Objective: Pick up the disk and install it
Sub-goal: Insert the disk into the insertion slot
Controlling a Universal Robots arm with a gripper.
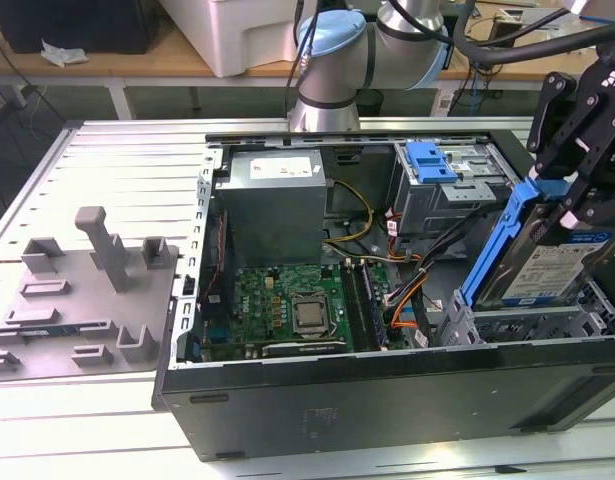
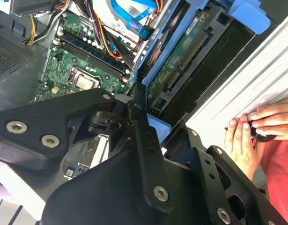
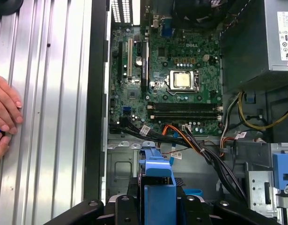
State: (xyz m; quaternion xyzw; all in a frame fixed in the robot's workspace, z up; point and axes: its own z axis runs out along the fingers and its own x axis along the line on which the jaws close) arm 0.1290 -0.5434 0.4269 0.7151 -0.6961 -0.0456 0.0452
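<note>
The disk [image 1: 547, 262], a silver drive with a white-and-blue label in a blue carrier bracket, hangs steeply tilted over the drive cage [image 1: 532, 322] at the exterior view's right end of the open computer case [image 1: 387, 400]. My black gripper [image 1: 567, 200] is shut on the bracket's upper end. The second wrist view shows the disk's green circuit-board underside [image 2: 181, 56] running away from the gripper [image 2: 151, 123]. The first wrist view shows the blue bracket [image 3: 157, 185] edge-on between the fingers, above the case floor.
Inside the case are a motherboard [image 1: 292, 300], a power supply [image 1: 272, 200], loose cables [image 3: 200, 145] and a second blue carrier [image 1: 432, 160] in the far bay. A grey fixture plate [image 1: 87, 290] lies at the exterior view's left. A person's hand [image 2: 249, 131] rests on the table beside the case.
</note>
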